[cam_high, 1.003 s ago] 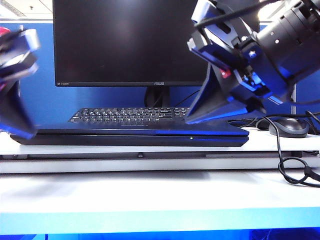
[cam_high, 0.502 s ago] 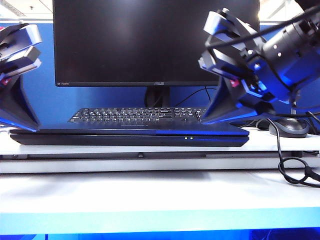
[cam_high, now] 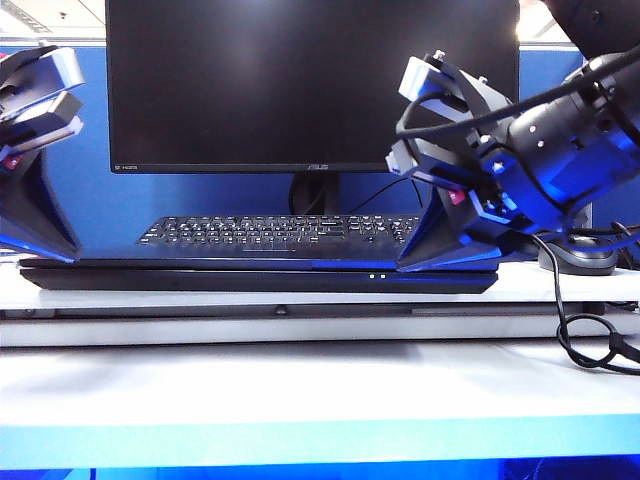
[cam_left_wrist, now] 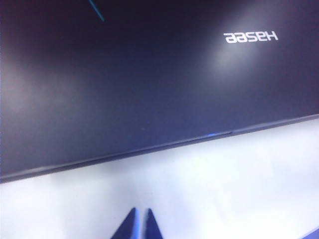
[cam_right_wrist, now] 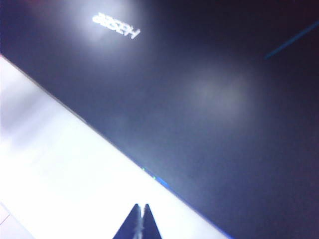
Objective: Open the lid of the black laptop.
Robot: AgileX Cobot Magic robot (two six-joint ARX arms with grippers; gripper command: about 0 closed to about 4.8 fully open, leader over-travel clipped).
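The black laptop [cam_high: 250, 276] lies flat on the white table [cam_high: 300, 385], with two small green lights [cam_high: 377, 276] on its front edge. Its lid [cam_left_wrist: 149, 79] is down, and the "Hasee" logo [cam_left_wrist: 249, 37] shows on top. In the right wrist view the lid [cam_right_wrist: 209, 99] fills most of the picture. My left gripper [cam_high: 66, 257] rests by the laptop's left end. In its wrist view the left gripper [cam_left_wrist: 140, 212] is shut, empty and over bare table just before the front edge. My right gripper [cam_high: 402, 266] touches down near the green lights. It [cam_right_wrist: 141, 205] is shut on nothing.
A large black ASUS monitor [cam_high: 310, 80] stands behind the laptop, with a separate black keyboard [cam_high: 270, 230] before it. A dark mouse [cam_high: 578, 255] and looped black cables [cam_high: 590, 345] lie at the right. The table's front edge [cam_high: 300, 435] runs near the camera.
My right gripper has come down and leftward to the laptop's front edge near the lights. The left gripper has settled by the left end. The lid has stayed down.
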